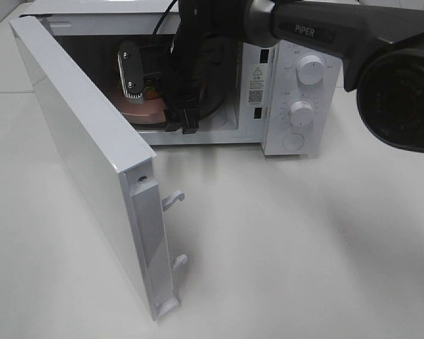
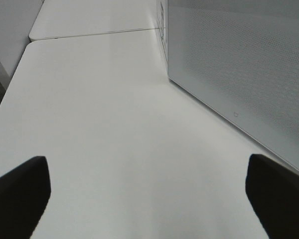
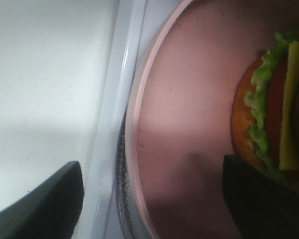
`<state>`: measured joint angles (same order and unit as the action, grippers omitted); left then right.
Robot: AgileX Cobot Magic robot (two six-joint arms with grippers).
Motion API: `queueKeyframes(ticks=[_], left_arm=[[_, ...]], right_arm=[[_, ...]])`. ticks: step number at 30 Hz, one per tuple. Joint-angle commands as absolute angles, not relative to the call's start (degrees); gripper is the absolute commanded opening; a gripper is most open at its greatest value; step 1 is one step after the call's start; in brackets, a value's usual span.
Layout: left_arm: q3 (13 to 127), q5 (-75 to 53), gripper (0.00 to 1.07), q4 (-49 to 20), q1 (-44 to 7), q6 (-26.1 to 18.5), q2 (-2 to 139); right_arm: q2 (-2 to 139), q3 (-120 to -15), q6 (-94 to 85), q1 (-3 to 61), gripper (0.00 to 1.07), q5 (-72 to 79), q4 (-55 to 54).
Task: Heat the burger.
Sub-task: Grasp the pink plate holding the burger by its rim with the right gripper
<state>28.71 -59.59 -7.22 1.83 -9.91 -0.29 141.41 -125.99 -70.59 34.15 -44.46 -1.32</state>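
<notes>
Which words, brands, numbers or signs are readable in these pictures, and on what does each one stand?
"PiPER": white letters on the right arm.
Warning triangle: on a sticker on the microwave; its text and code square are too small to read.
Markings around the upper dial and lower dial: too small to read.
Wrist views: nothing readable.

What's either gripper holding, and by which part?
Nothing. The right gripper stands open astride the pink plate's rim; the left gripper is open over the table.
</notes>
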Motion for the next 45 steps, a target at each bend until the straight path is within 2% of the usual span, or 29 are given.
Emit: queueKeyframes(ticks=[1, 45], left_arm=[[28.53, -59.3, 1.01, -7.33, 1.95, -9.68, -1.32], [28.53, -59.3, 1.01, -7.33, 1.95, -9.68, -1.32]], right_arm=[[141.46, -126.45, -70.99, 34.21, 0.76, -43.49, -2.58], [146.33, -128.46, -70.02, 34.84, 0.76, -42.34, -5.9]])
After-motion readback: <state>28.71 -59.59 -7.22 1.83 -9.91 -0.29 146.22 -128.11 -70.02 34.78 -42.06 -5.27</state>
